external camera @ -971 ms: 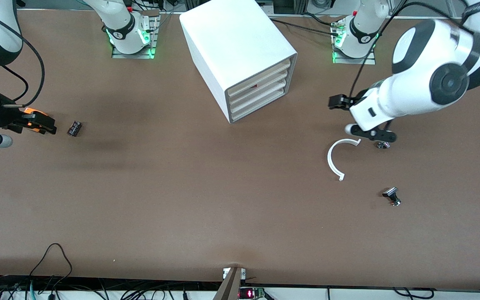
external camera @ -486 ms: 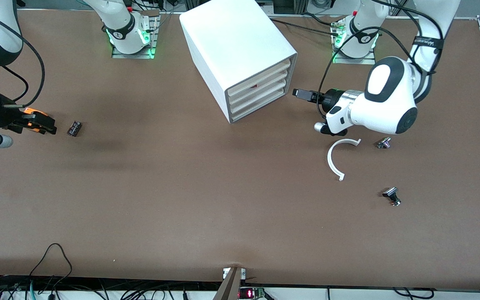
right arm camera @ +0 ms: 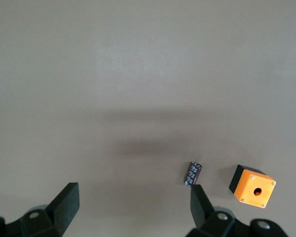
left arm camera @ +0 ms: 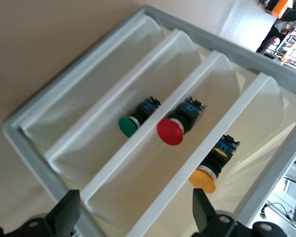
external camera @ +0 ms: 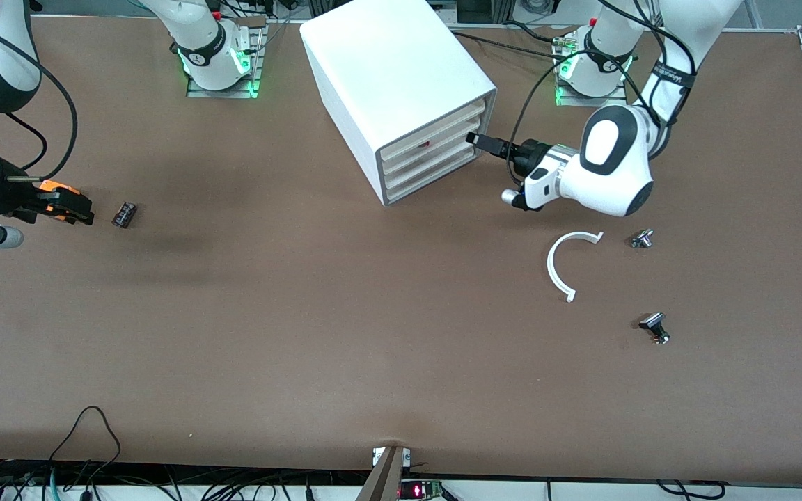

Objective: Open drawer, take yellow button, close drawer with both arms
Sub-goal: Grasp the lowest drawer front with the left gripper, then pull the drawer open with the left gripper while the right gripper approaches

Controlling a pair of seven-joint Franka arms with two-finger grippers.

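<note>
- Cabinet (external camera: pixel 401 90) stands toward the bases' edge of the desk (external camera: pixel 303 334), its four drawers all shut and facing our left arm's end.
- We hold the left pincer (external camera: pixel 479 140) wide, level with the drawer fronts and right at the cabinet's face; whether it touches yet, we cannot tell. We judge it is there to catch a drawer edge and pull.
- Through the clear fronts the left wrist view shows one button in each of three drawers: green (left arm camera: pixel 128 126), red (left arm camera: pixel 169 132) and orange (left arm camera: pixel 203 179).
- The orange button is our target, and it sits inside the closed drawer (left arm camera: pixel 227 163), so nothing can be taken until that drawer slides out.
- We keep the right pincer (external camera: pixel 70 206) wide too, waiting high over the desk at the right arm's end, above an orange cube (right arm camera: pixel 252 186) and beside a small black part (external camera: pixel 124 213). It seems parked clear of the cabinet until needed.
- White arc (external camera: pixel 567 263) and two small metal parts (external camera: pixel 641 239) (external camera: pixel 654 327) lie on the desk near the left arm, nearer the front camera than the cabinet, and play no role.
</note>
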